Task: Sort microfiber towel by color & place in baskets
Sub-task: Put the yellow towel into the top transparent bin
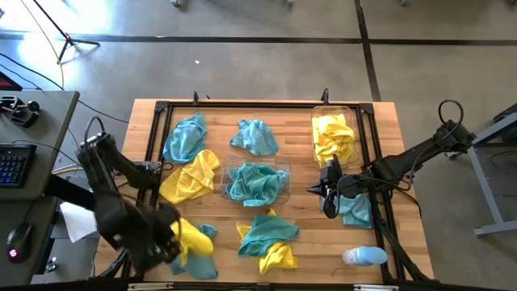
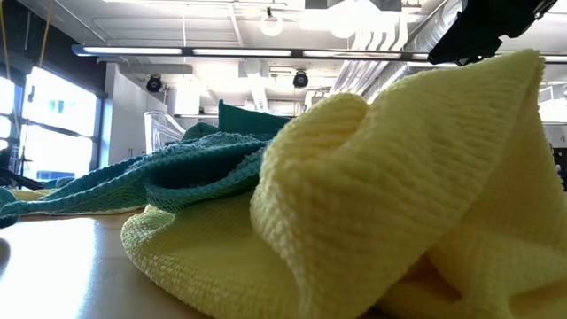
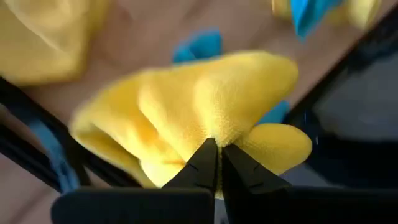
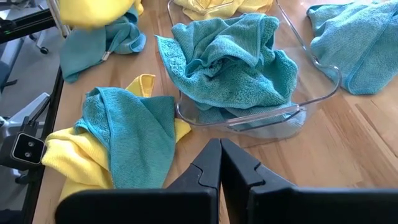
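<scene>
At the table's near left corner the left gripper (image 3: 214,163) was clamped on a fold of a yellow towel (image 3: 205,106), which bunched just beyond its fingertips above a teal towel (image 1: 202,263). In the middle, the clear basket (image 1: 284,171) held crumpled teal towels (image 1: 255,183); farther right, the second basket (image 1: 317,115) at the far edge held yellow towels (image 1: 333,136). The right gripper (image 1: 329,212), fingers pressed together and empty, hung between the two baskets, beside a loose teal towel (image 1: 355,210). No writing was legible.
</scene>
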